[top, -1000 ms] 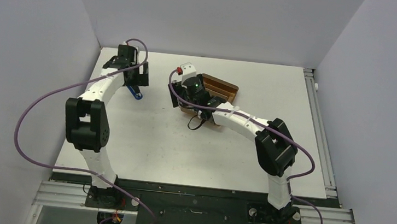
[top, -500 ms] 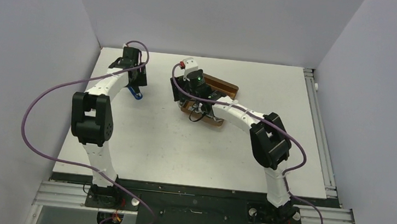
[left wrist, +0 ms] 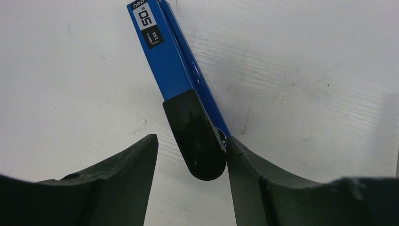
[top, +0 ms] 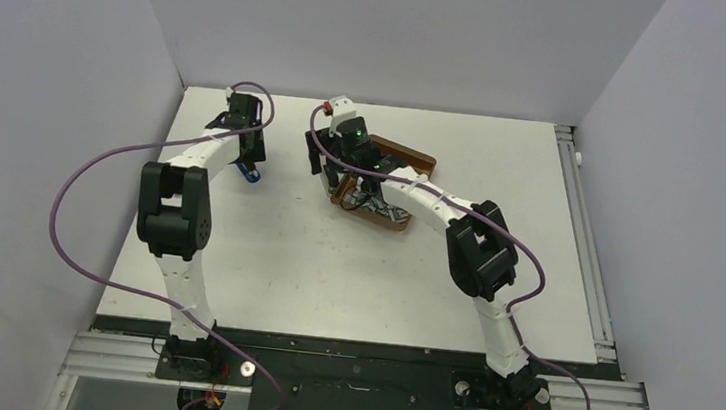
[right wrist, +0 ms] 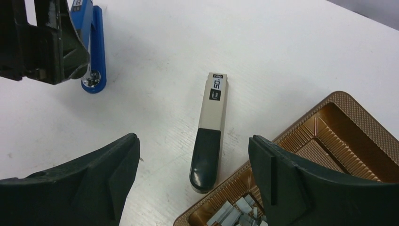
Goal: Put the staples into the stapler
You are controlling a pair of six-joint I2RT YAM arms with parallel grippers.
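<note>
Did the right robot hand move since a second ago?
Yes. In the top view the right gripper shifted leftward and farther out, toward the brown tray's left edge, uncovering the staples.

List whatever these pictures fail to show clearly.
- Staples: right wrist view, the bottom edge cuts off most of the pile; top view, too small to tell apart.
- Blue stapler: left wrist view, the top edge cuts its far end; top view, the left arm covers most of it.
- Beige stapler: top view, hidden beneath the right arm.
- Tray: right wrist view, its right part runs off the frame.
</note>
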